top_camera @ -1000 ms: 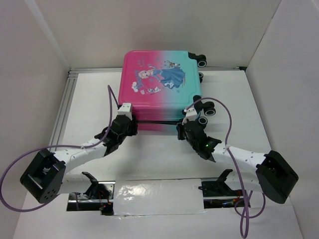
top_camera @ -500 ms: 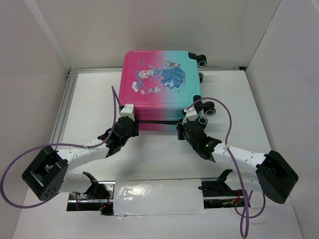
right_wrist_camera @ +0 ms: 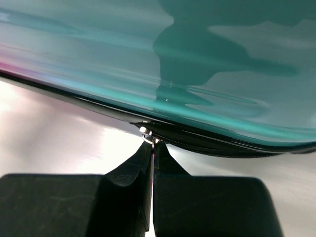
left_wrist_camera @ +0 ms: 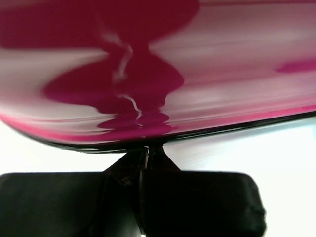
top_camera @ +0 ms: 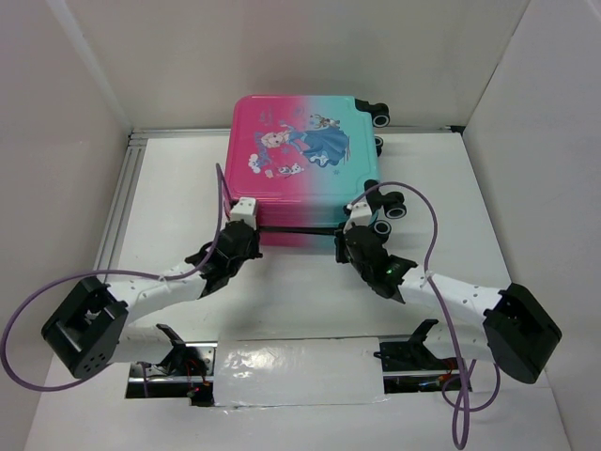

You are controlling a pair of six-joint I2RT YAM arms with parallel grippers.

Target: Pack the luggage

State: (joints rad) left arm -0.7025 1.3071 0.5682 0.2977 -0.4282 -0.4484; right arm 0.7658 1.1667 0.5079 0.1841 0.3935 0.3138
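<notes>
The luggage (top_camera: 305, 169) lies flat and closed on the worktop (top_camera: 169, 188) at 12 o'clock from the arm bases, printed shell uppermost, with its wheels (top_camera: 392, 205) on the 3 o'clock side. The left hand (top_camera: 254, 232) is at the pink end of the near edge, about 11 o'clock, its fingers (left_wrist_camera: 123, 173) pressed together with their tips against the black seam (left_wrist_camera: 237, 129); it cannot be told whether anything is pinched between them. The right hand (top_camera: 349, 235) is at the teal end, about 1 o'clock, its fingers clamped on the small metal zip pull (right_wrist_camera: 146, 132) at the zip track (right_wrist_camera: 212, 143).
</notes>
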